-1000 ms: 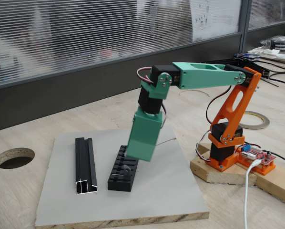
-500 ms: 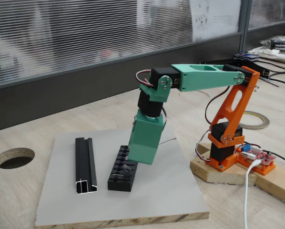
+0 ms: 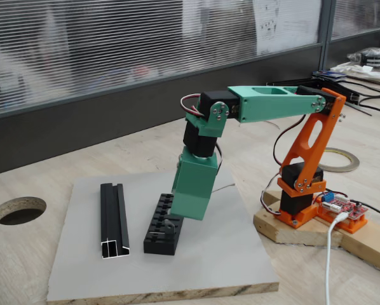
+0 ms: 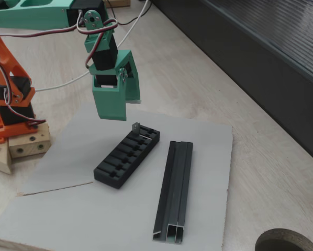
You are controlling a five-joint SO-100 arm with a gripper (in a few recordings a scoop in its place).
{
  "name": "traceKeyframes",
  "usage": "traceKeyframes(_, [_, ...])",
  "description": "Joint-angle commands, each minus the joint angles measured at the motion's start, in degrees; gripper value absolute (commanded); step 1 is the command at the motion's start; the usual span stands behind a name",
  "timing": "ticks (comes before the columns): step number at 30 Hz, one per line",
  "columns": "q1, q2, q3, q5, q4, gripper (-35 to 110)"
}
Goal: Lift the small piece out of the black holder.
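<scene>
On the grey board (image 3: 228, 254) that lies on the wooden table (image 3: 25, 267), the black holder (image 3: 164, 225) sits flat with its row of cross slots facing up, and in the other fixed view the black holder (image 4: 127, 156) runs diagonally across the board (image 4: 52, 178). The small piece (image 4: 135, 126), a thin grey bent tab, stands upright in the slot at the holder's far end in that view, nearest the arm; in the side-on fixed view the small piece (image 3: 169, 222) shows as a pale glint just under the arm's green housing. The gripper (image 4: 110, 111) hangs above and a little to the left of that end of the holder in that view, apart from the piece and not touching it. In the side-on view the gripper (image 3: 189, 213) looks close over the holder's far half. Its fingers are hidden by the boxy green shell in both fixed views, so I cannot tell whether they are spread or pressed together; nothing is seen pinched in them. Just beside the holder, at an angle to it, lies a longer black channel rail (image 4: 174, 190) with a silvery cut end, also on the board. The arm's orange base (image 3: 302, 190) stands on a wooden block (image 3: 285, 229) to the right of the board in the side-on view.
</scene>
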State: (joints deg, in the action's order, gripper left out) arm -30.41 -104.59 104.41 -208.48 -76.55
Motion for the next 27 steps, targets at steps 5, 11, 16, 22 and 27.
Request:
traceKeyframes(5, [0.18, 4.75, -0.35, -1.41, 0.09, 52])
traceKeyframes(11, [0.18, 7.47, -0.53, -1.32, 0.18, 52])
traceKeyframes(16, [0.35, 7.56, -0.18, -1.05, 0.18, 52])
traceKeyframes(22, [0.44, 9.14, -0.26, -1.05, 0.18, 52])
traceKeyframes(27, [0.44, 12.66, -1.05, -1.32, 0.26, 52])
